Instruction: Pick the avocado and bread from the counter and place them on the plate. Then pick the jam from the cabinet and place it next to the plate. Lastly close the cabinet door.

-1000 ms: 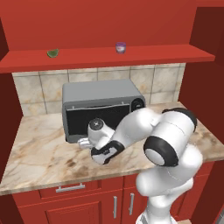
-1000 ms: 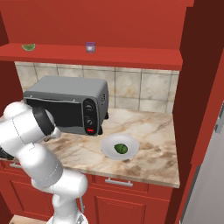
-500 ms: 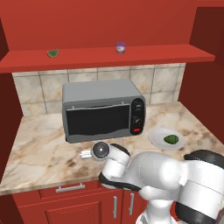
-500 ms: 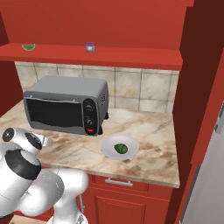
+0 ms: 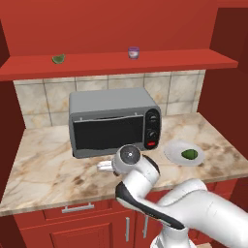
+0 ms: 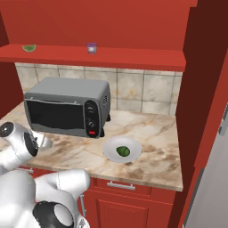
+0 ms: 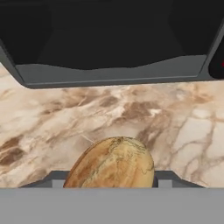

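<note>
Lower than before, the arm (image 5: 145, 189) had folded toward the counter (image 5: 43, 169); its fingers (image 7: 164, 176) held the bread (image 7: 113, 162) between them.

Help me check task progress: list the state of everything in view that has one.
avocado, lying on the plate
plate, on the counter, right of the toaster oven
bread, between the gripper's fingers, not on the plate
gripper, straddling the bread; grip unclear
jam, upright on the cabinet shelf
cabinet, open
toaster oven, door shut
</note>
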